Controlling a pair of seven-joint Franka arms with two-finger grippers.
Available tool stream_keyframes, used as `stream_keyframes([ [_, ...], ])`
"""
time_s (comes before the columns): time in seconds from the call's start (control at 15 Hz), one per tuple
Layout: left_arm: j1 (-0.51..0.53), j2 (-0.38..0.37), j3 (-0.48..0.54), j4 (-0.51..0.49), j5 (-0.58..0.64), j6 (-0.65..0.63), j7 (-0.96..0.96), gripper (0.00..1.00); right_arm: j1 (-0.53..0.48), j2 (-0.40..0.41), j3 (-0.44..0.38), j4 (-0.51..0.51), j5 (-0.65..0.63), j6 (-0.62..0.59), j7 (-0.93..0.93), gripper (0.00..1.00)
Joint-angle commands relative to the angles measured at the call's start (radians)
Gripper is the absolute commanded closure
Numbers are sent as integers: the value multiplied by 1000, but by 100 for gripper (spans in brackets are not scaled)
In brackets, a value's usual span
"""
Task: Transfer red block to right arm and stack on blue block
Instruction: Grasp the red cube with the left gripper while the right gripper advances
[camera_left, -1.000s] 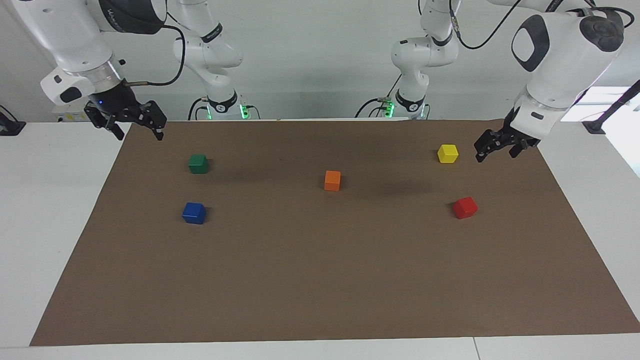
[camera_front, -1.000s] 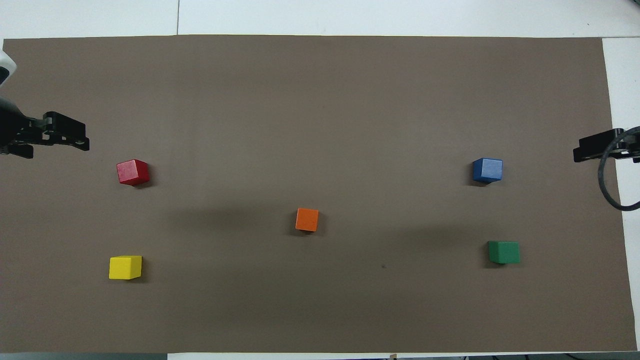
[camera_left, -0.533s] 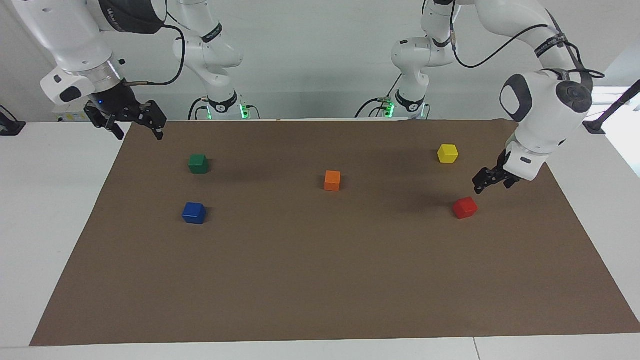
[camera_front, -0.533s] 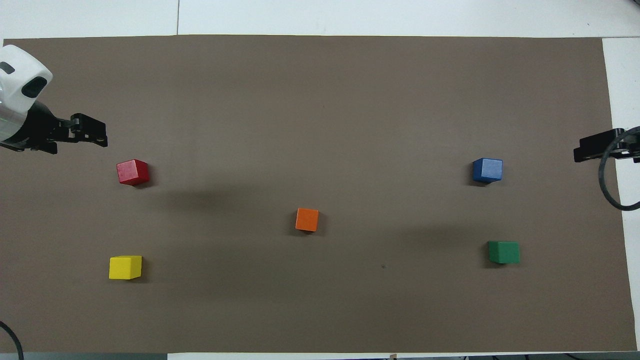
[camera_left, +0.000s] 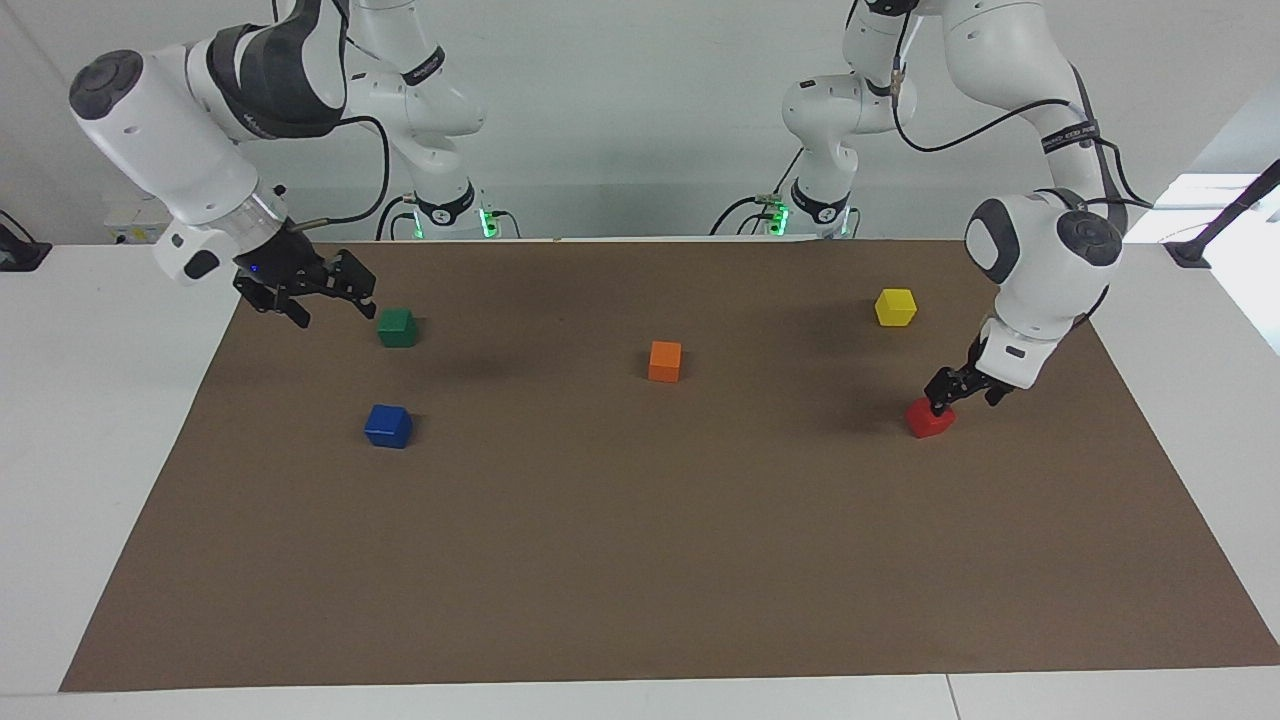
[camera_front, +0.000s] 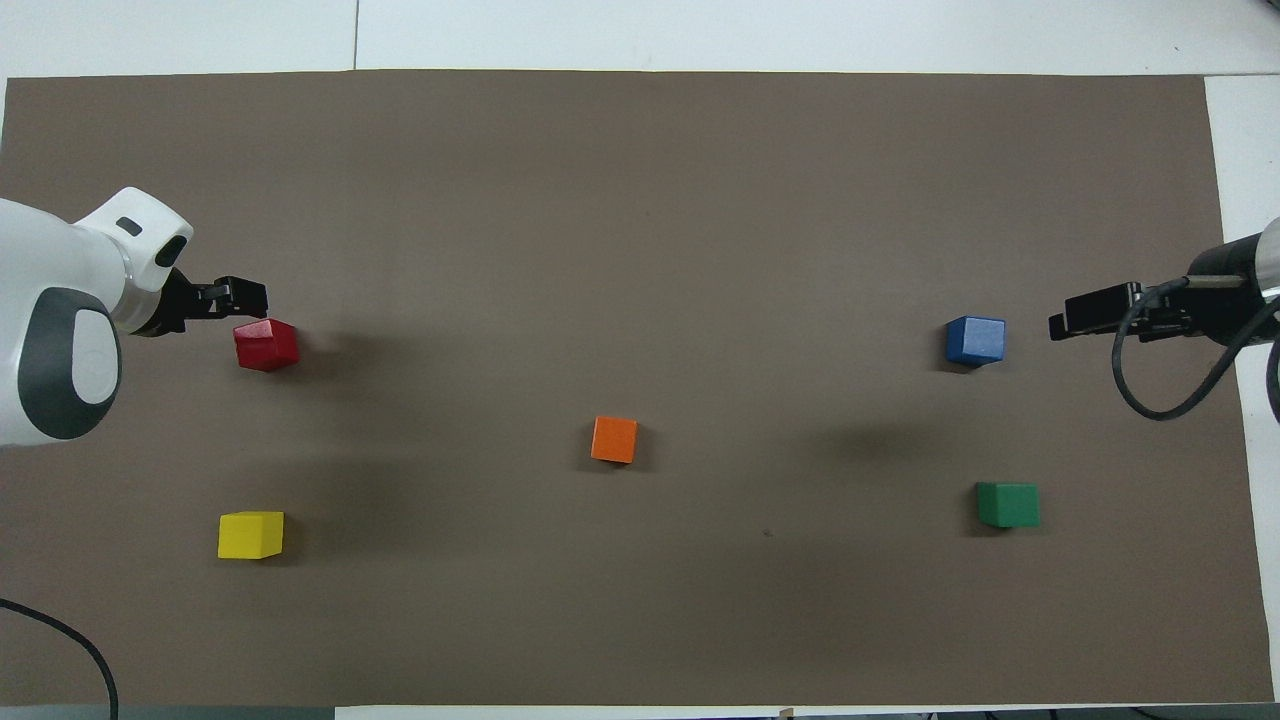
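Observation:
The red block (camera_left: 930, 418) sits on the brown mat (camera_left: 640, 560) toward the left arm's end; it also shows in the overhead view (camera_front: 266, 345). My left gripper (camera_left: 965, 396) is open and low, with its fingertips still a little above the red block, and holds nothing. In the overhead view the left gripper (camera_front: 243, 298) is at the block's corner. The blue block (camera_left: 388, 426) sits toward the right arm's end, also in the overhead view (camera_front: 975, 340). My right gripper (camera_left: 322, 297) (camera_front: 1088, 312), with a blue light, is open and empty, raised over the mat near the blue block.
A green block (camera_left: 397, 327) lies nearer to the robots than the blue one. An orange block (camera_left: 664, 361) is mid-mat. A yellow block (camera_left: 895, 307) lies nearer to the robots than the red one. White table surrounds the mat.
My left gripper has come down and moved over to the red block. My right gripper has moved in from the mat's edge toward the blue and green blocks. No block has moved.

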Motion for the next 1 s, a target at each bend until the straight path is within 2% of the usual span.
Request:
stream_keyframes([
  [0.0, 5, 22, -3, -44, 17, 82, 7, 0, -38, 18, 6, -65, 188, 25, -102, 0],
  [0.27, 1, 71, -4, -49, 17, 119, -1, 0, -58, 37, 5, -176, 441, 71, -257, 0],
  [0.47, -4, 72, -4, -61, 17, 119, 1, 0, -54, 69, 6, -208, 597, 88, -333, 0],
  [0.6, -7, 74, -4, -69, 17, 124, -7, 15, -46, 92, 6, -237, 712, 99, -423, 0],
  [0.67, -7, 72, -4, -78, 17, 125, -10, 32, -37, 96, 6, -246, 763, 100, -444, 0],
  [0.73, -7, 72, -4, -79, 17, 121, -19, 63, -9, 96, 6, -251, 802, 102, -453, 0],
  [0.8, -8, 71, -4, -79, 17, 104, -45, 100, 17, 98, 6, -253, 841, 102, -455, 0],
  [0.93, -11, 65, -18, -50, 9, 25, -64, 100, 32, 162, 8, -250, 969, 94, -528, 0],
])
